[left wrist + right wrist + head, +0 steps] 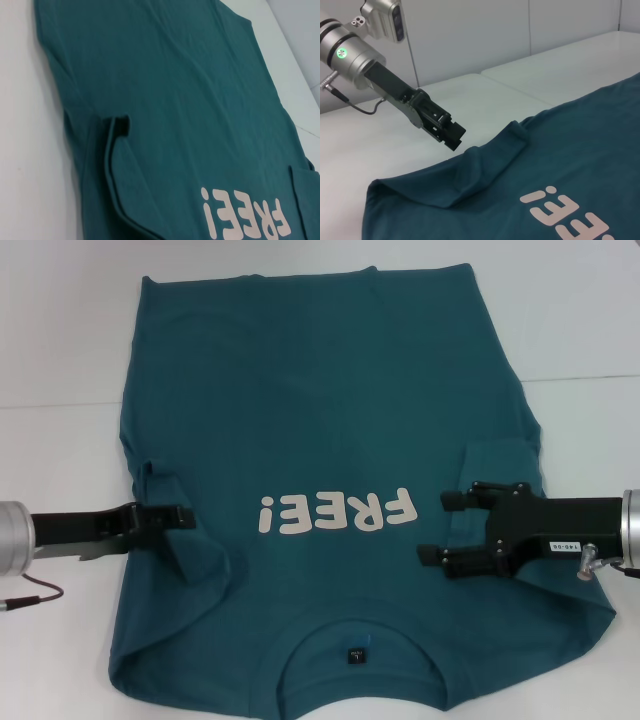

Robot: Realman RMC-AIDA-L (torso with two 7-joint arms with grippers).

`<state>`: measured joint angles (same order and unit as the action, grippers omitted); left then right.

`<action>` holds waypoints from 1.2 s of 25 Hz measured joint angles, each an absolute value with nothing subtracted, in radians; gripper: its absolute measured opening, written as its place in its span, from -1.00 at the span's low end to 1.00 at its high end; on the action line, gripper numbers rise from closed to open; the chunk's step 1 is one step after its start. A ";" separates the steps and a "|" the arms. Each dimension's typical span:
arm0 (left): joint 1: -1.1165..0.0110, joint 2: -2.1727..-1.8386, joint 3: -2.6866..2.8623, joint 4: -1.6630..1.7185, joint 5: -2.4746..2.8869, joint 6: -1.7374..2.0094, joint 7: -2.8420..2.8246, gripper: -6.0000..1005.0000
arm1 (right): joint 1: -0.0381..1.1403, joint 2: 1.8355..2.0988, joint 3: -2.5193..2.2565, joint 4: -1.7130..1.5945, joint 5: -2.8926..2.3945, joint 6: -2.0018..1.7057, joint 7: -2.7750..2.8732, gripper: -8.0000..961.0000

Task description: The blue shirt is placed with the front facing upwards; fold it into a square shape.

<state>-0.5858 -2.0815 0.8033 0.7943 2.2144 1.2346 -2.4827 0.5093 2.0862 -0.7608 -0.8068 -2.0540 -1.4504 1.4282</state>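
Right gripper [443, 527] reached in level from the right, fingers spread wide above the blue shirt [320, 420], just beside the folded-in right sleeve [500, 465]. Left gripper [185, 517] came in level from the left at the folded left sleeve [190, 550]; it was not pinching cloth; could not tell whether its fingers were spread or closed. Right wrist view showed the left gripper's tip at the shirt's edge; left wrist view showed cloth and white table. Shirt lay front-up on the white table [60, 340], collar [355, 645] nearest the robot, lower edge visible in the head view
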 joint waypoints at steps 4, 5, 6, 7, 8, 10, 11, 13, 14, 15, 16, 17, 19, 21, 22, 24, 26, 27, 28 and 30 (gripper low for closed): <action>-0.593 -2.085 0.808 0.778 2.215 1.228 -2.481 0.50 | 0.509 2.086 -0.762 -0.807 -2.054 -1.449 1.428 0.92; -0.595 -2.085 0.808 0.773 2.215 1.227 -2.481 0.50 | 0.509 2.086 -0.762 -0.807 -2.054 -1.449 1.428 0.92; -0.597 -2.085 0.808 0.768 2.215 1.226 -2.480 0.50 | 0.509 2.086 -0.762 -0.807 -2.054 -1.449 1.428 0.92; -0.600 -2.084 0.808 0.762 2.215 1.223 -2.479 0.50 | 0.509 2.086 -0.762 -0.807 -2.054 -1.449 1.428 0.92; -0.600 -2.084 0.808 0.762 2.215 1.223 -2.479 0.50 | 0.509 2.086 -0.762 -0.807 -2.054 -1.449 1.428 0.92; -0.606 -2.085 0.809 0.747 2.216 1.196 -2.478 0.50 | 0.509 2.086 -0.762 -0.807 -2.054 -1.449 1.428 0.92; -0.608 -2.085 0.809 0.745 2.216 1.192 -2.478 0.50 | 0.509 2.086 -0.762 -0.807 -2.054 -1.449 1.428 0.92; -0.613 -2.085 0.810 0.736 2.225 1.178 -2.475 0.50 | 0.509 2.086 -0.762 -0.807 -2.054 -1.450 1.428 0.92; -0.614 -2.085 0.811 0.732 2.232 1.171 -2.474 0.50 | 0.509 2.086 -0.762 -0.807 -2.054 -1.450 1.428 0.92; -0.615 -2.085 0.812 0.732 2.237 1.168 -2.474 0.50 | 0.509 2.086 -0.762 -0.807 -2.054 -1.450 1.428 0.92; -0.617 -2.085 0.812 0.730 2.245 1.162 -2.474 0.50 | 0.509 2.086 -0.762 -0.807 -2.054 -1.450 1.428 0.92; -0.618 -2.085 0.812 0.729 2.248 1.160 -2.474 0.50 | 0.508 2.086 -0.762 -0.807 -2.054 -1.450 1.428 0.92; -0.621 -2.086 0.813 0.722 2.254 1.154 -2.473 0.50 | 0.508 2.086 -0.762 -0.807 -2.055 -1.450 1.428 0.92; -0.622 -2.087 0.813 0.719 2.254 1.147 -2.472 0.49 | 0.507 2.086 -0.762 -0.807 -2.056 -1.450 1.428 0.92; -0.622 -2.087 0.813 0.719 2.254 1.144 -2.472 0.48 | 0.507 2.086 -0.762 -0.807 -2.056 -1.450 1.428 0.92; -0.622 -2.088 0.813 0.717 2.254 1.138 -2.468 0.45 | 0.507 2.086 -0.762 -0.807 -2.058 -1.451 1.428 0.92; -0.625 -2.089 0.813 0.712 2.254 1.137 -2.464 0.43 | 0.508 2.086 -0.762 -0.807 -2.059 -1.450 1.428 0.92; -0.626 -2.090 0.813 0.709 2.254 1.137 -2.463 0.42 | 0.508 2.086 -0.762 -0.807 -2.059 -1.450 1.428 0.92; -0.629 -2.091 0.813 0.706 2.254 1.137 -2.462 0.41 | 0.508 2.086 -0.762 -0.807 -2.059 -1.450 1.428 0.92; -0.630 -2.093 0.813 0.702 2.254 1.135 -2.461 0.38 | 0.507 2.086 -0.762 -0.807 -2.059 -1.450 1.428 0.92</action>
